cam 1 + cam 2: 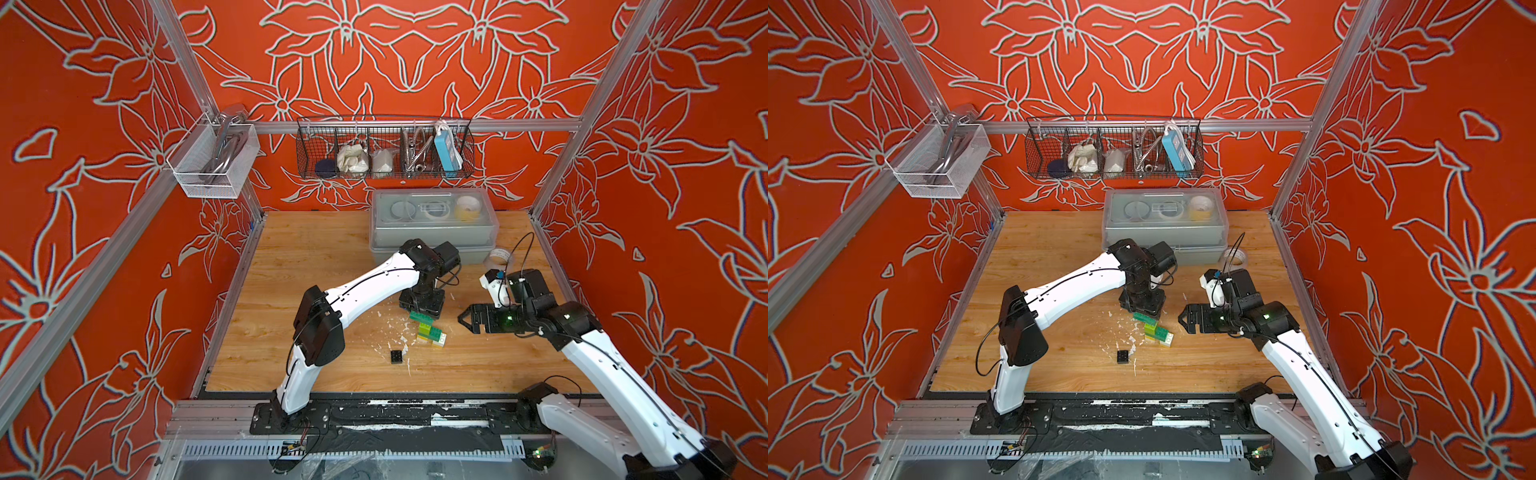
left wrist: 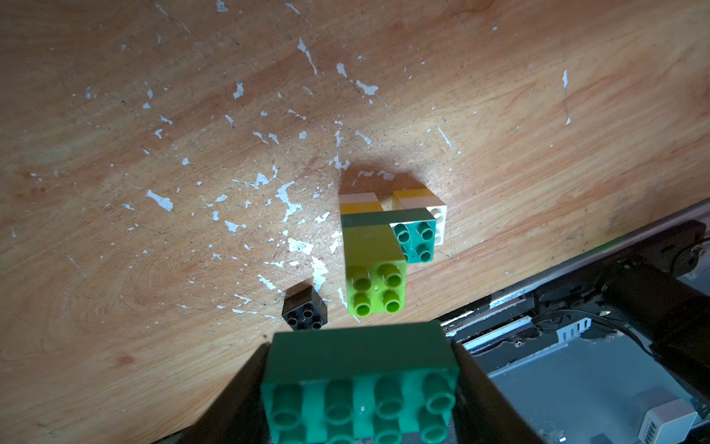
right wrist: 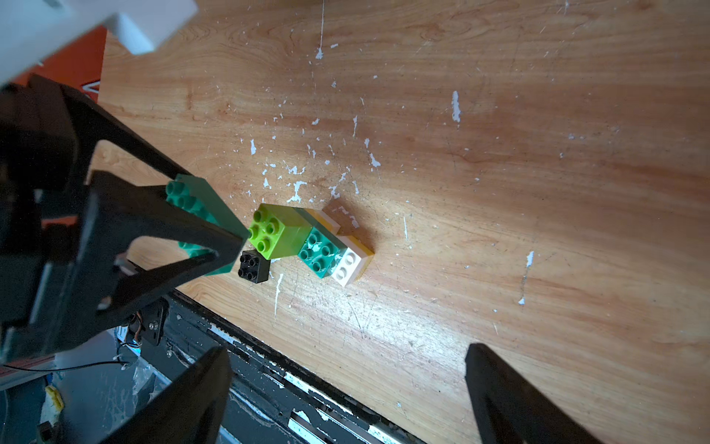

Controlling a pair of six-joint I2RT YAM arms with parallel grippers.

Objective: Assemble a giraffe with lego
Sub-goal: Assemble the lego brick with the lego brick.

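Observation:
The partly built giraffe [image 1: 431, 332] stands mid-table: white and yellow legs, a dark green body, and a lime green neck [image 2: 374, 276] on top. It shows in both top views [image 1: 1158, 332] and in the right wrist view [image 3: 276, 230]. My left gripper [image 2: 361, 350] is shut on a long dark green brick [image 2: 361, 384], studs up. It hangs just above and behind the neck [image 1: 422, 316]. A loose black brick [image 1: 397, 356] lies on the wood just in front and to the left of the figure [image 3: 253, 266]. My right gripper [image 3: 347, 351] is open and empty, to the right of the figure [image 1: 463, 320].
A grey lidded box [image 1: 434, 224] sits at the back of the table with a tape roll [image 1: 496, 255] beside it. A wire basket [image 1: 384, 149] and a white mesh basket [image 1: 212, 162] hang on the frame. White flecks dot the wood. A black rail [image 1: 415, 415] runs along the front edge.

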